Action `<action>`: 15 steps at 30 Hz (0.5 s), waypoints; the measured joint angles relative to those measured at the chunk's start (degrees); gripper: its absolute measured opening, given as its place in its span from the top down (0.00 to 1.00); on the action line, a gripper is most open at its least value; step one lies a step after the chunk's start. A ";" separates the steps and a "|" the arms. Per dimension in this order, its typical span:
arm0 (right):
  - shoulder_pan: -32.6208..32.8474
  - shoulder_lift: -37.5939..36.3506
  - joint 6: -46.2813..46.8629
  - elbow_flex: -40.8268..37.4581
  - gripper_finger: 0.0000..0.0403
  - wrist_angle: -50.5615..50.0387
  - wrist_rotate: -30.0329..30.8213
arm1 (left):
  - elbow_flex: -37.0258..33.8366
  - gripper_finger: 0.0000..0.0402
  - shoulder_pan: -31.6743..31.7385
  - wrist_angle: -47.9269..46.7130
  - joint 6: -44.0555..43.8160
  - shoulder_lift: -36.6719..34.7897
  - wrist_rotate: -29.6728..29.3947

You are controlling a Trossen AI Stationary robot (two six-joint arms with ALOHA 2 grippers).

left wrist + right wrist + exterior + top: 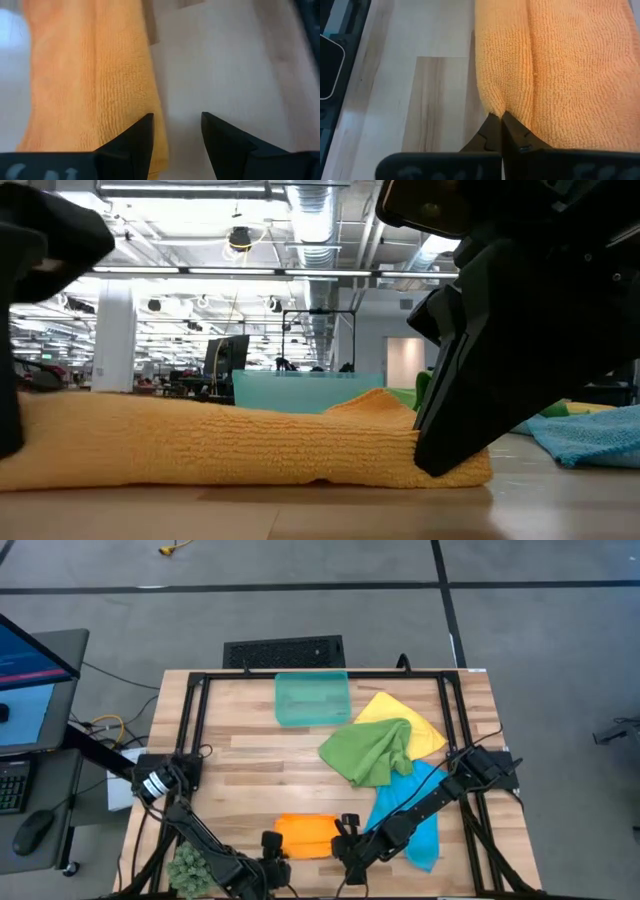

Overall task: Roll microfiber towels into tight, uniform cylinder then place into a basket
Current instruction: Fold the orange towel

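pale wood table (250, 760) bears looped-pile orange towel (305, 836).

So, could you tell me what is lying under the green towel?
The green towel lies over part of the yellow towel and the top of the blue towel. Anything else beneath it is covered.

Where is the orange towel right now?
In the high view the orange towel lies folded at the table's near edge, between the left gripper and the right gripper, with the blue towel to its right.
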 joint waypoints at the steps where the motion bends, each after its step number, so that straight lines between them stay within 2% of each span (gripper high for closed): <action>1: -0.02 0.00 0.02 0.00 0.98 0.00 -0.32 | 0.01 0.61 0.03 0.05 -0.23 0.05 -0.20; 6: -0.04 0.00 0.02 0.04 0.98 0.22 -1.19 | 0.55 0.61 -0.30 -0.24 -0.25 0.15 -1.64; 12: -0.04 0.00 0.02 0.04 0.98 0.21 -1.25 | 1.51 0.61 -1.07 -1.24 -0.23 0.20 -6.13; 15: -0.04 0.00 0.02 0.02 0.98 0.20 -1.25 | 1.55 0.61 -1.10 -1.93 -0.25 0.20 -6.00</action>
